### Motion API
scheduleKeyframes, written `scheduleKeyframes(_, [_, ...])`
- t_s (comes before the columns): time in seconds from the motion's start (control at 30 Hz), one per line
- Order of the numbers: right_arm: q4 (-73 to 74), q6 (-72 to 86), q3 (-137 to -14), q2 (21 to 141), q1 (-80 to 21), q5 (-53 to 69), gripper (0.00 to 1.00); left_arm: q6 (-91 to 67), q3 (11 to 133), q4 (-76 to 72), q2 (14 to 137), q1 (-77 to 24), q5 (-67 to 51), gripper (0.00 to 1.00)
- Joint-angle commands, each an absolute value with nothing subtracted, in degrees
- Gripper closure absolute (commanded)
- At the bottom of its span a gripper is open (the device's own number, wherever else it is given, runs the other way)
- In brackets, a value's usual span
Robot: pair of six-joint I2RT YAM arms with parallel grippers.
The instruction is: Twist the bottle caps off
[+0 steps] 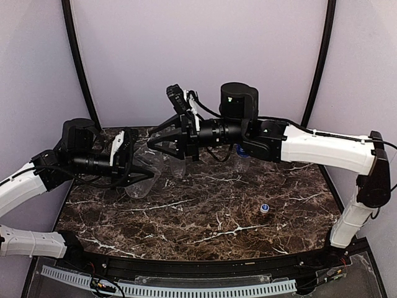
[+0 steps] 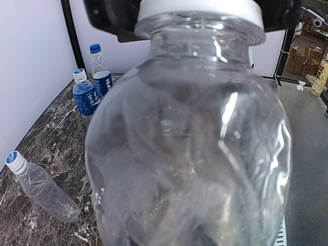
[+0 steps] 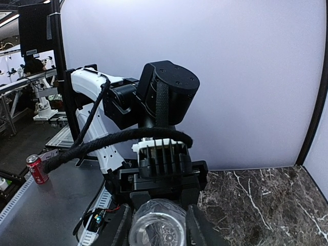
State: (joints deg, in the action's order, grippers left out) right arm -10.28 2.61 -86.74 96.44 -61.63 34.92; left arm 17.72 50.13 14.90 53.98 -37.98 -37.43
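Nearest, at about 4 o'clock on the surface (image 1: pixel 205 211), a loose cap (image 1: pixel 265 208) lies alone. Further in, around 9 o'clock, the left hand (image 1: pixel 132 164) is clamped on the held bottle (image 2: pixel 189 154), which is off the surface and roughly upright. The right hand (image 1: pixel 154 142) appears closed on its white cap (image 2: pixel 200 7). The bottle looks empty, thin-walled and crumpled — light and soft, likely to buckle or twist. The stiffer shoulder is therefore the better hold, with only the cap pinched. Beyond, a plain bottle (image 2: pixel 45 188) stands capped, and farthest, toward 12 o'clock, two labelled bottles (image 2: pixel 86 97) stand capped.
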Motion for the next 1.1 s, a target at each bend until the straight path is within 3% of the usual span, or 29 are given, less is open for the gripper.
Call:
scheduleKeyframes(0.0, [-10.19, 3.19, -86.71, 97.36, -61.97, 35.35, 0.75, 17.28, 51.07, 13.92, 53.96, -37.62, -38.3, 0.75])
scheduleKeyframes(0.07, [-9.48, 3.19, -86.9, 97.34, -62.0, 34.76, 0.95, 17.21, 51.0, 13.98, 53.9, -37.62, -38.12, 0.74])
scheduleKeyframes(0.1, [-9.07, 3.2, -86.85, 97.16, -62.05, 34.28, 1.0, 17.27, 50.94, 14.02, 53.82, -37.57, -38.05, 0.66])
scheduleKeyframes(0.13, [-8.7, 3.08, -86.84, 96.86, -61.97, 33.82, 1.0, 17.33, 50.86, 14.27, 53.71, -37.61, -38.01, 0.59])
scheduleKeyframes(0.17, [-8.14, 3.11, -86.84, 96.45, -61.94, 33.17, 1.0, 17.65, 50.83, 14.39, 53.53, -37.61, -37.8, 0.42])
scheduleKeyframes(0.2, [-7.44, 3.04, -86.88, 95.97, -61.9, 32.36, 1.0, 17.97, 50.52, 14.74, 53.4, -37.57, -37.71, 0.33])
scheduleKeyframes(0.23, [-5.94, 3.12, -86.96, 95.39, -61.68, 31.48, 1.0, 18.69, 50.35, 14.93, 53.14, -37.59, -37.24, 0.17])
scheduleKeyframes(0.3, [-2.59, 3.5, -87.29, 93.84, -61.12, 29.4, 1.0, 20.28, 49.89, 15.58, 52.58, -37.59, -36.07, 0.03])
scheduleKeyframes(0.47, [11.26, 5.79, -87.86, 87.63, -57.83, 23.57, 1.0, 22.49, 48.36, 16.58, 50.98, -37.57, -32.35, 0.01])
scheduleKeyframes(0.7, [33.02, 8.97, -93.25, 73.35, -49.17, 5.22, 1.0, 23.27, 46.41, 15.41, 49.31, -37.53, -30.41, 0.01])
scheduleKeyframes(0.93, [48.49, 7.34, -98.63, 68.32, -30.76, -16.94, 1.0, 22.92, 45.53, 14.3, 48.84, -37.49, -30.5, 0.01])
scheduleKeyframes(1.07, [49.81, 4.17, -95.82, 70.58, -15.59, -16.92, 1.0, 23.03, 45.69, 14.7, 48.67, -37.4, -30.62, 0.01])
